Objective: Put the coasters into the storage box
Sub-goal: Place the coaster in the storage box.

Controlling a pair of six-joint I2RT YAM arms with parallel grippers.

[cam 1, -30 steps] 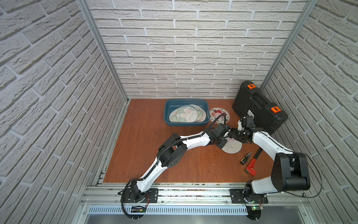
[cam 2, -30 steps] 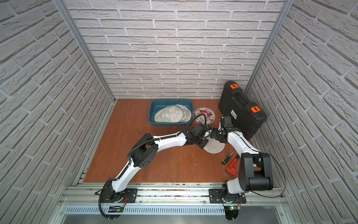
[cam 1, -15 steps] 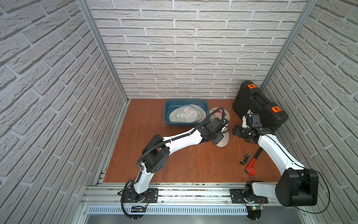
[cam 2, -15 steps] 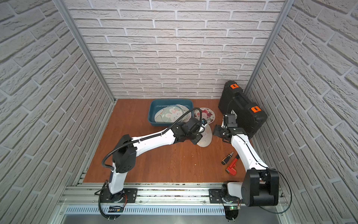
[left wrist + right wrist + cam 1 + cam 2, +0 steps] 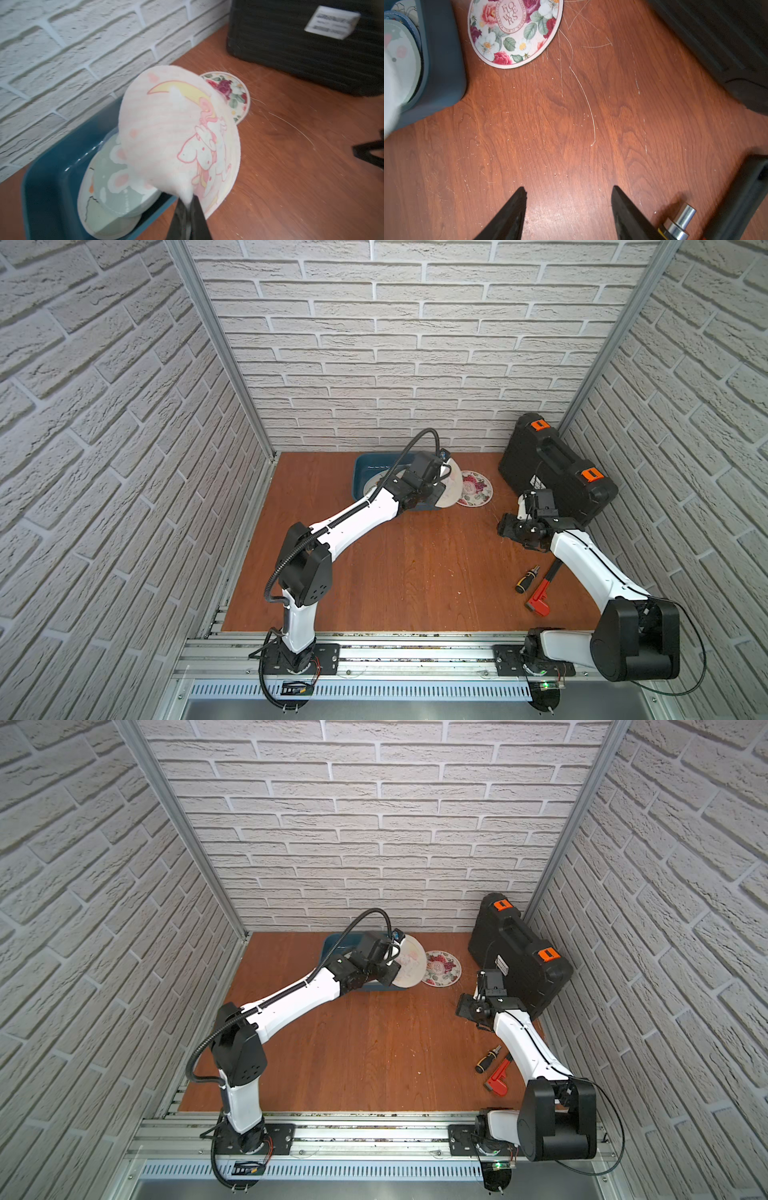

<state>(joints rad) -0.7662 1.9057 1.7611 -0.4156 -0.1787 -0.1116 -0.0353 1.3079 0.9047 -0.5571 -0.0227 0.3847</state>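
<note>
Progress judged nearly complete. Pastel round coasters (image 5: pixel 112 187) lay inside the shallow teal plastic storage box (image 5: pixel 52 166). Left gripper (image 5: pixel 188 204) pinched a pink bunny-printed round coaster (image 5: pixel 176 133), tilted above the box's edge. One rose-printed round coaster (image 5: pixel 512 31) lay beside the box, outstanding. Right gripper (image 5: pixel 569 195) stood open, empty.

Coaster (image 5: pixel 473 488) on table (image 5: pixel 415 564) between storage box (image 5: pixel 362 483) and case (image 5: pixel 557 468)

The left arm (image 5: pixel 357 518) and right arm (image 5: pixel 582 556) pair white link shells with black joint housings (a black corrugated cable (image 5: pixel 426 431) loops along the left only), on black base plates (image 5: pixel 328 657); the right hand (image 5: pixel 568 188) carries black wedge-shaped fingers (image 5: pixel 508 214).
</note>
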